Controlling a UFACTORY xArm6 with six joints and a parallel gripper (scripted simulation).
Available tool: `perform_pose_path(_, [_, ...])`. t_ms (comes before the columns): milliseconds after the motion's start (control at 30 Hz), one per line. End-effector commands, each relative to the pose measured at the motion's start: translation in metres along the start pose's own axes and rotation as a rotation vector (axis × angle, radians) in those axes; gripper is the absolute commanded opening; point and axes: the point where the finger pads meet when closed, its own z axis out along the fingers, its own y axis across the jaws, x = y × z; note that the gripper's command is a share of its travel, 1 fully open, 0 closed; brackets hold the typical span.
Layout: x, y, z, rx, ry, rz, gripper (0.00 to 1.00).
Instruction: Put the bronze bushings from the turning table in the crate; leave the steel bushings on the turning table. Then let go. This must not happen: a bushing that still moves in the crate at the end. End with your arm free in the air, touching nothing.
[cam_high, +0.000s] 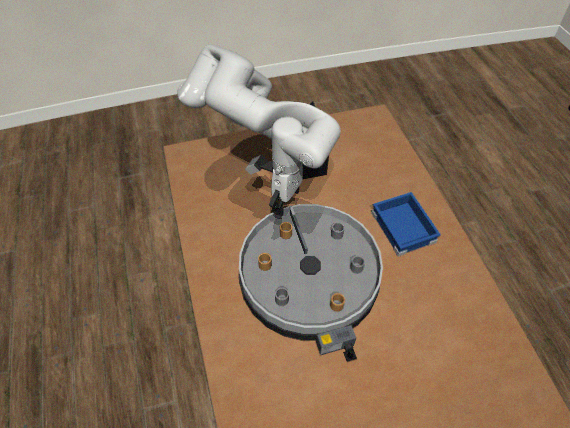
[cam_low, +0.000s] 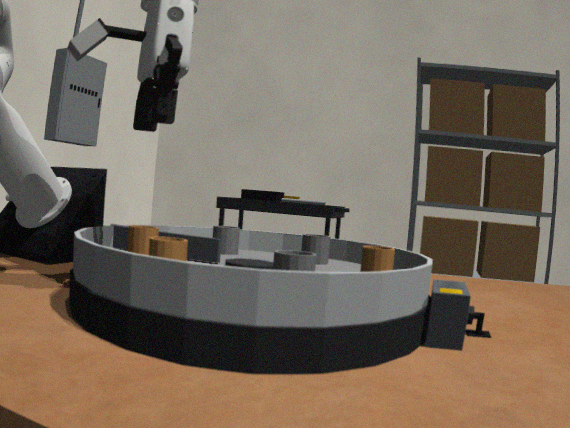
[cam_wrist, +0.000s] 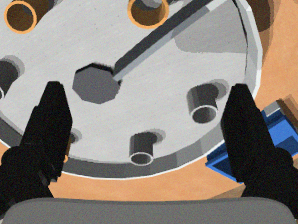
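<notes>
Brown mat (cam_high: 425, 320) (cam_low: 200, 390) below; our black two-fingered gripper (cam_high: 277, 205) (cam_low: 156, 107) (cam_wrist: 147, 101) gapes empty; we judge: descend, grasp bronze first.

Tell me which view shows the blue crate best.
The top view: it shows the whole crate, all four walls and the bare inside floor. The wrist view catches only part of it, behind one finger of the open gripper. The exterior view does not show it.
</notes>
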Motion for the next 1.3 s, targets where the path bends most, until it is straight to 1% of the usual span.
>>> perform_pose_path(0, [0.0001,0.0000,-0.0010,0.000,-0.002,0.001,1.00])
perform_pose_path(133, [0.0001,0.0000,-0.0010,0.000,-0.002,0.001,1.00])
perform_pose_path(167, [0.0001,0.0000,-0.0010,0.000,-0.002,0.001,0.12])
perform_pose_path(1267, [0.0001,0.0000,-0.0010,0.000,-0.002,0.001,0.12])
